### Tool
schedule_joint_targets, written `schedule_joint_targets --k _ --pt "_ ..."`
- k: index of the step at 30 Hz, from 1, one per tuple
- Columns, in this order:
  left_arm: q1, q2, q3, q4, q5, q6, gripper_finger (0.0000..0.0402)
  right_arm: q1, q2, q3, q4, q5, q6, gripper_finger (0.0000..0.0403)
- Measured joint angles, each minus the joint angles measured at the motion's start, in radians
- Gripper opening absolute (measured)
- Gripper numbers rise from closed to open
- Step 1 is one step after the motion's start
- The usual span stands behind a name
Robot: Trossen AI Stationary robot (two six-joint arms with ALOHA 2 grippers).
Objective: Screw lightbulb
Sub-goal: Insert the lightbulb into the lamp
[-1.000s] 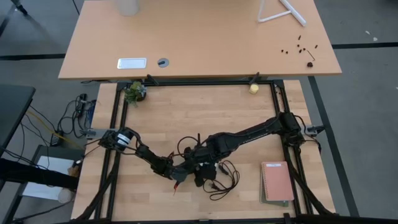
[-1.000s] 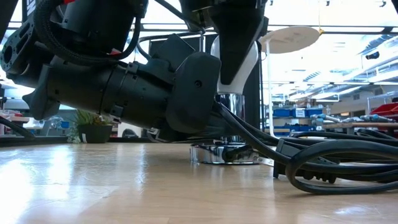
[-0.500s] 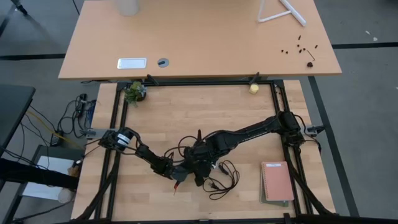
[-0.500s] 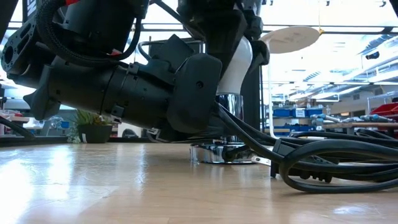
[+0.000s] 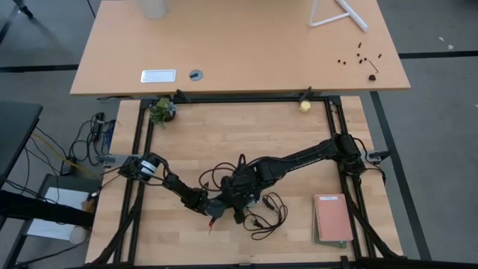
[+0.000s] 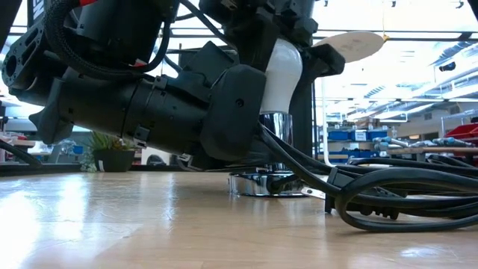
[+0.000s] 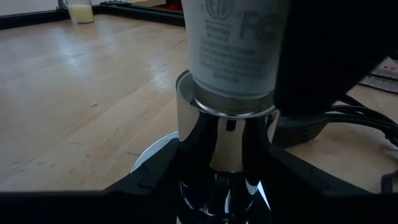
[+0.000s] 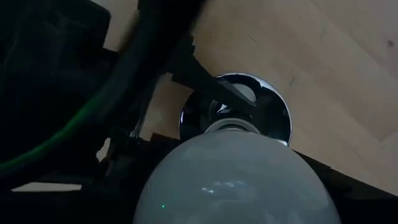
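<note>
The white lightbulb (image 6: 283,72) stands upright with its base in the chrome socket (image 6: 277,128), whose round base disc (image 6: 267,184) rests on the wooden table. My right gripper (image 6: 287,41) comes down from above and is shut on the bulb. My left gripper (image 7: 225,186) lies low and nearly level, coming from the table's left side, and is shut on the socket's chrome stem. In the high view both grippers meet at the near middle of the table (image 5: 233,200) and cover bulb and socket. My left gripper pinches the socket's chrome stem (image 7: 214,149) between its two fingers (image 7: 155,182), just below the cup. The fingers come nearly level from the table's left. The socket stands upright with its disc on the table. My right gripper holds the lightbulb's white globe (image 8: 230,180) between its two fingers (image 6: 323,64), from above and pointing down. The bulb stands upright with its neck (image 7: 233,56) in the socket's cup.
The socket's black cord (image 6: 388,198) lies looped on the table to the right of the socket (image 5: 267,217). A pink notebook (image 5: 332,218) lies near the right front. A small plant (image 5: 160,110) and a yellowish ball (image 5: 305,106) sit at the far edge.
My right gripper has rolled about its own downward axis while staying over the socket; in the low view the finger that stood in front of the bulb has swung aside and the bulb's white side now shows. My left gripper and the socket have kept still.
</note>
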Motion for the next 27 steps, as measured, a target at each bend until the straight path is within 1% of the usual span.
schedule_joint_targets --k 4,6,11,15,18,22,27 --pt "0.000 0.000 0.000 0.000 -0.002 0.005 0.0195 0.004 0.000 -0.001 0.007 0.000 -0.072 0.0270" --pt "0.000 0.000 0.000 0.000 -0.002 0.005 0.0195 0.006 0.000 -0.001 0.016 0.014 -0.112 0.0279" --pt "0.000 0.000 0.001 -0.002 0.002 0.009 0.0195 -0.002 -0.006 -0.002 0.030 0.020 -0.177 0.0322" --pt "0.000 0.000 0.002 -0.002 0.006 0.010 0.0195 -0.002 -0.020 -0.003 0.027 0.031 -0.186 0.0357" --pt "0.000 0.000 0.002 -0.002 0.006 0.011 0.0195 -0.002 -0.036 -0.004 0.023 0.031 -0.189 0.0373" --pt "0.000 0.000 0.002 -0.003 0.006 0.011 0.0195 -0.004 -0.054 -0.003 0.024 0.031 -0.201 0.0381" --pt "0.000 0.000 0.002 -0.008 0.006 0.010 0.0195 -0.006 -0.099 -0.002 0.024 0.019 -0.236 0.0378"
